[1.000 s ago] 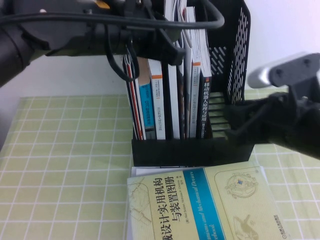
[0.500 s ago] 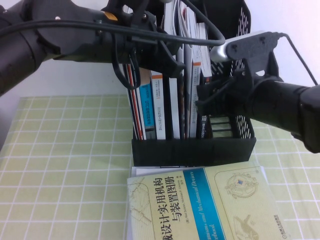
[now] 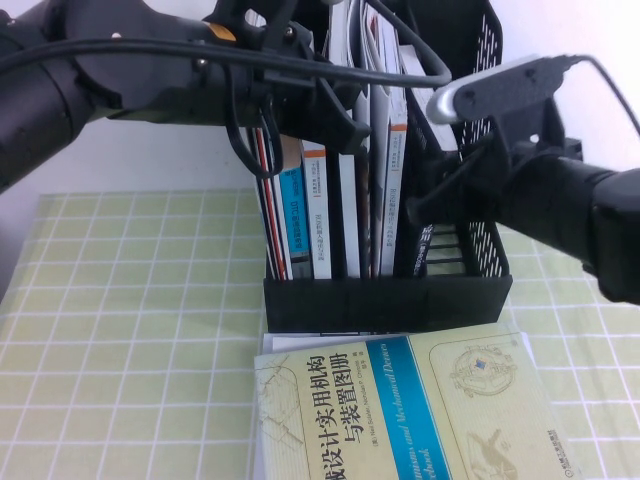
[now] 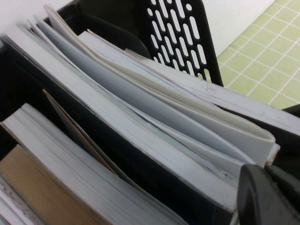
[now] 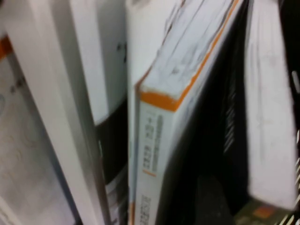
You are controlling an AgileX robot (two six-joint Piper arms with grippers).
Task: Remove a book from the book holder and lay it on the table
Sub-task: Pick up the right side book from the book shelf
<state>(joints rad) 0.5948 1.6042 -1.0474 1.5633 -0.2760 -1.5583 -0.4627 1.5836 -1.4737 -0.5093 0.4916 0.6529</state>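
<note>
Black against the black rack, the right claw (image 3: pixel 418 205) sits at the mouth of the book holder (image 3: pixel 385 305), level with the middle of the upright spines and just to the right of them. It is open and has not closed on anything. The book (image 3: pixel 404 252) leans to the right in the holder right behind this claw, and only a dark sliver of its spine shows below it, next to the slotted side wall. Just to its left stands a white-spined book with an orange band (image 3: pixel 390 190). In the right wrist view that same kind of spine (image 5: pixel 157 140) fills the middle, with a deep dark gap beside it.

Further left in the rack come more upright volumes, among them a blue-spined book (image 3: pixel 292 215). The left claw (image 3: pixel 345 118) rests at the top edges of these books, reaching in from the robot's left, and it is closed. Its wrist view looks down on their pale page edges (image 4: pixel 140 117).

In front of the holder's low lip, a pale yellow-green book with a blue band (image 3: pixel 450 400) lies flat on the table (image 3: pixel 130 330).
</note>
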